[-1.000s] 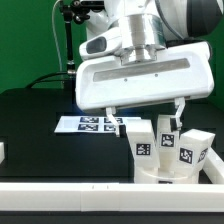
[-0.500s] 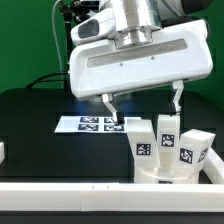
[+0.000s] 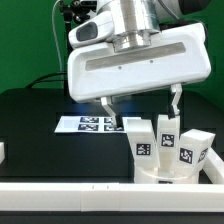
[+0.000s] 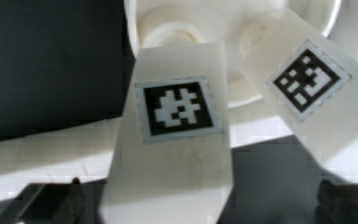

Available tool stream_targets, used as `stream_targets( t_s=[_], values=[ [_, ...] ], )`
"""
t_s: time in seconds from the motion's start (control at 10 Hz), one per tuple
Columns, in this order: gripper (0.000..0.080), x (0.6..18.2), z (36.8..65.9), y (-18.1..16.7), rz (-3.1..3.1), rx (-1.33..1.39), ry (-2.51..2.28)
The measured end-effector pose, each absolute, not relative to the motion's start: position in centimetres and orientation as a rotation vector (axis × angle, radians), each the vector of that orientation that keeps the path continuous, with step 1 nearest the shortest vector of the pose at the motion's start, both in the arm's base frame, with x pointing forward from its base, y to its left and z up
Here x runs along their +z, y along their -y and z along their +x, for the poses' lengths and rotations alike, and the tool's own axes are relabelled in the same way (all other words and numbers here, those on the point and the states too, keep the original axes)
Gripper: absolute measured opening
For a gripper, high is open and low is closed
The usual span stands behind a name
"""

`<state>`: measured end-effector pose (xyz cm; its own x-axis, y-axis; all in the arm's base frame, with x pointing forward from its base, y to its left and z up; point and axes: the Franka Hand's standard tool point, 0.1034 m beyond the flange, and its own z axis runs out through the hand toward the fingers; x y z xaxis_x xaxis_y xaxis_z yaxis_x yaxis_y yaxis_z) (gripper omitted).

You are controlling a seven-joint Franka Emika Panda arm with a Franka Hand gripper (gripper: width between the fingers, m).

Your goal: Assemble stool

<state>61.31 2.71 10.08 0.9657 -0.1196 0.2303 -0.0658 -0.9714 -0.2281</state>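
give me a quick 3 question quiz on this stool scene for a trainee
1. True or false: the pincer is shut.
2. In the exterior view, how many legs rise from the seat? A two, B three, C four.
3. Fill in: the marker board lies to the exterior view's ____ of the legs.
Key: 1 false, it is open and holds nothing; 2 B; 3 left.
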Motion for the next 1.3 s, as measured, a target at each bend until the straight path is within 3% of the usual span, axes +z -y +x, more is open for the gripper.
stream_targets(
  t_s=[0.4,0.8,1.1,1.3],
  values=[
    [0.0649,10.2,61.1,-1.6,-2.876,-0.072,-0.047],
    [0.0649,10.0,61.3,-1.1,-2.885,-0.106,-0.004],
    [0.0649,9.6,61.8,-0.8,-2.873,-0.202,0.644],
    [0.0649,10.3,62.5,-1.6,-2.816,-0.225,0.982]
  ],
)
